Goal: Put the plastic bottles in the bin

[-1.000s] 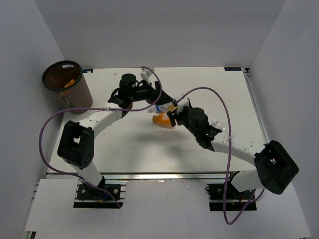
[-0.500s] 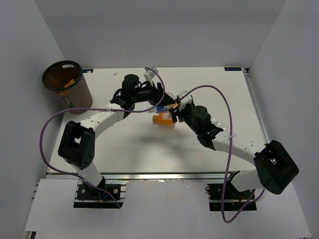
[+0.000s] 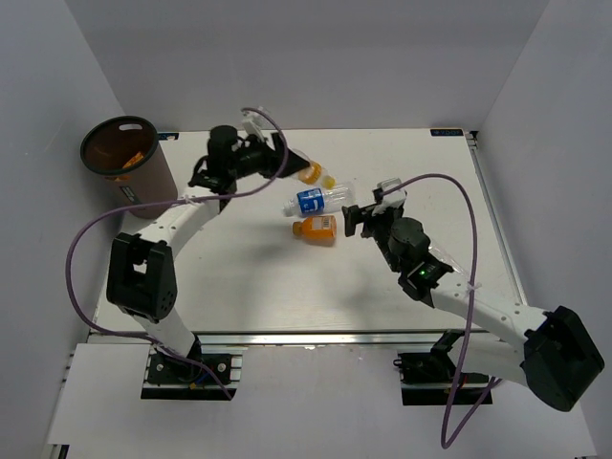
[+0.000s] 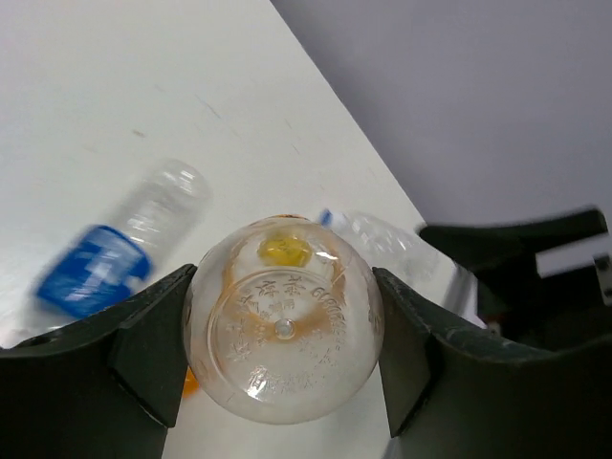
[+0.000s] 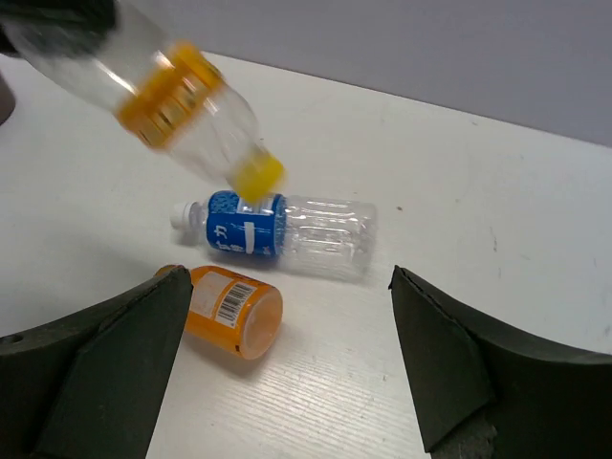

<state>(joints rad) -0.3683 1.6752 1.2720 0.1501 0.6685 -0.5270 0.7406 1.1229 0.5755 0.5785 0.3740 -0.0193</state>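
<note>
In bin (image 3: 143, 196): orange item (image 3: 136, 159), likely one bottle done. Four left: left hand (image 4: 283, 320) grips clear orange-capped bottle (image 5: 182, 107), aloft right of bin; right hand (image 5: 289, 285) wide open, empty; blue-label bottle (image 3: 316, 201), orange bottle, another clear bottle on worktop (image 3: 239, 277), farther right

Orange-capped bottle (image 5: 182, 105) aloft; blue-label bottle (image 5: 287, 234) flat

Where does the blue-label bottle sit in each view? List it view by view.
Top external: blue-label bottle lying near centre.
Left wrist: left edge, blurred.
Right wrist: centre.
Shared landmark: orange-capped bottle in the left pincer.
</note>
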